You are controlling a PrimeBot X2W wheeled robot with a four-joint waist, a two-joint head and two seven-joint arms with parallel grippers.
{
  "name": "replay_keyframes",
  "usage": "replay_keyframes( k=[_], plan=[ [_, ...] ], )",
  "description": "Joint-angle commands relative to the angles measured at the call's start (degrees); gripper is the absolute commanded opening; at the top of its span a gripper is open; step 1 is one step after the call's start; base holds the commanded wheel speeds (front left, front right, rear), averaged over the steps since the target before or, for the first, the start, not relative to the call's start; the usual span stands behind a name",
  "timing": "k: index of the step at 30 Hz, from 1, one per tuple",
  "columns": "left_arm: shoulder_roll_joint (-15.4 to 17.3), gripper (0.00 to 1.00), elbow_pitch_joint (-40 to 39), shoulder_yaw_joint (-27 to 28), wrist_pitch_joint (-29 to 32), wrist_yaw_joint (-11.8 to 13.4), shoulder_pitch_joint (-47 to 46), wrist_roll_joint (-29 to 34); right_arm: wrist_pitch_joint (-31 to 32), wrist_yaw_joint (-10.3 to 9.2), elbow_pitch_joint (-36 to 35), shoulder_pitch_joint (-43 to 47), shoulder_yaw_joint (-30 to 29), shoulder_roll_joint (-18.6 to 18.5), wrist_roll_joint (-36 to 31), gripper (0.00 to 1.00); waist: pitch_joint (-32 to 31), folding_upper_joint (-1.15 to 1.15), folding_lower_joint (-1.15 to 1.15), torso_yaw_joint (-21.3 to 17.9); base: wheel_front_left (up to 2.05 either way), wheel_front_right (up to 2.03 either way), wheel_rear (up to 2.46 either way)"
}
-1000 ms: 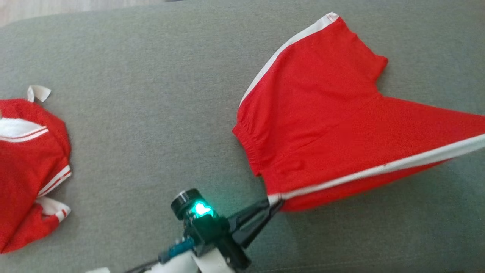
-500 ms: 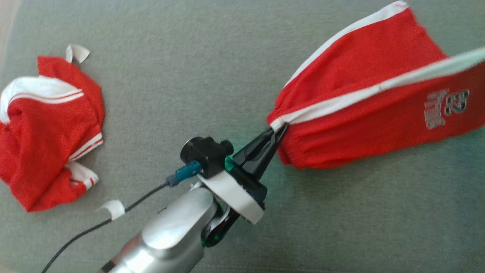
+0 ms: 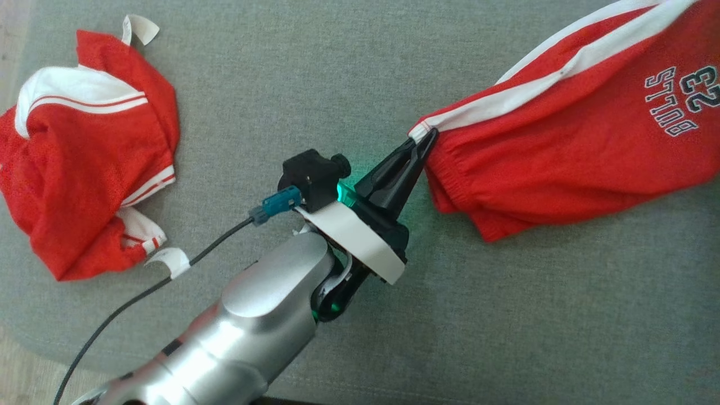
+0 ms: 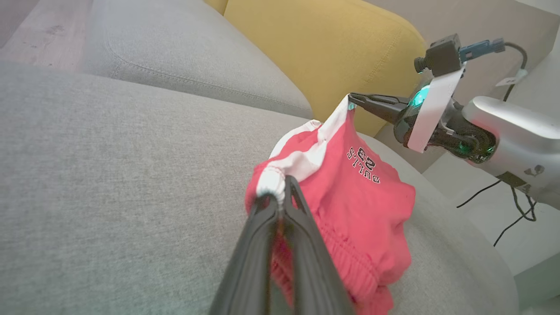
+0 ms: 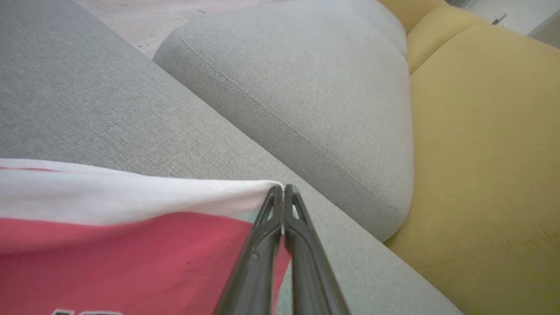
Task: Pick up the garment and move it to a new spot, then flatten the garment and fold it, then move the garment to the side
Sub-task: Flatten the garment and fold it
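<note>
Both grippers hold red shorts [image 3: 562, 152] with a white side stripe and dark "BULLS 23" lettering, partly lifted off the grey couch seat [image 3: 309, 67]. My left gripper [image 3: 424, 135] is shut on the white stripe at the elastic waistband, its grip also seen in the left wrist view [image 4: 280, 192]. My right gripper [image 4: 351, 97] is shut on the stripe's other end [image 5: 283, 189]. The shorts [image 4: 350, 197] sag between them. A red mesh jersey [image 3: 73, 169] with white shoulder panels and striped trim lies crumpled at the far left, apart from both grippers.
A grey cushion [image 5: 306, 87] and a yellow cushion [image 5: 481, 153] lie beyond the seat. The seat's near edge [image 3: 506, 394] runs along the bottom of the head view. The left arm's black cable [image 3: 112, 320] trails off to the lower left.
The head camera has shifted. The shorts have turned, lettered side showing. The left gripper moved with its corner.
</note>
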Motion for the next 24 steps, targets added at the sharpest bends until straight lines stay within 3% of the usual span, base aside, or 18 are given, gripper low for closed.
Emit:
replay_keyframes(
  k=[1, 2, 5, 8, 15, 20, 22, 23, 24],
  plan=[
    [0.3, 0.64, -1.1, 0.9, -0.6, 0.1, -1.3, -0.5, -0.8, 0.37, -0.7, -0.1, 0.1, -0.4, 0.6, 1.0, 0.2, 0.0, -0.02, 0.1, 0.0, 0.0, 0.0],
    [0.3, 1.0, -0.8, 0.7, -0.6, 0.1, -1.4, -0.7, -1.7, 0.37, 0.3, -0.7, 0.3, 0.0, 1.1, 1.0, 0.3, 0.0, -0.02, 0.1, 0.0, 0.0, 0.0],
    [0.4, 1.0, 0.3, 2.1, -0.7, 0.1, -1.2, 1.1, -3.9, 0.37, 2.9, -0.6, -0.3, 1.0, 5.1, 1.0, 0.1, 0.0, -0.02, 0.3, 0.0, 0.0, 0.0],
    [0.2, 1.0, -1.1, 7.3, -0.7, 2.5, 1.7, 5.8, -3.9, 0.37, 5.2, 1.4, -1.4, 1.1, 11.8, 1.0, -0.5, 0.0, -0.02, 0.6, 0.0, 0.0, 0.0],
    [-0.4, 1.0, -14.9, 20.4, -0.7, 10.6, 16.1, 21.9, -0.8, 0.37, 7.5, 6.7, -0.9, -3.7, 24.0, 1.0, -1.6, 0.0, -0.02, 2.5, 0.0, 0.0, 0.0],
    [-1.1, 1.0, -23.6, 25.7, -0.7, 12.4, 25.3, 29.8, 4.3, 0.37, 10.1, 10.5, -0.7, -6.1, 31.9, 0.99, -2.1, 0.0, -0.02, 5.1, 0.0, 0.0, 0.0],
    [-1.3, 1.0, -26.1, 27.1, -0.7, 12.7, 27.4, 32.1, 6.3, 0.37, 11.2, 11.8, -0.8, -6.8, 34.2, 0.9, -2.3, 0.0, -0.02, 6.1, 0.0, 0.0, 0.0],
    [-1.4, 1.0, -27.2, 27.7, -0.7, 12.7, 28.3, 33.1, 6.7, 0.37, 11.7, 12.2, -1.0, -6.9, 35.1, 0.69, -2.5, 0.0, -0.02, 6.6, 0.0, 0.0, 0.0],
    [-1.5, 1.0, -28.2, 28.3, -0.7, 12.8, 29.0, 34.1, 6.9, 0.37, 11.9, 12.5, -1.1, -6.9, 35.8, 0.22, -2.7, 0.0, -0.02, 6.8, 0.0, 0.0, 0.0]
  ],
)
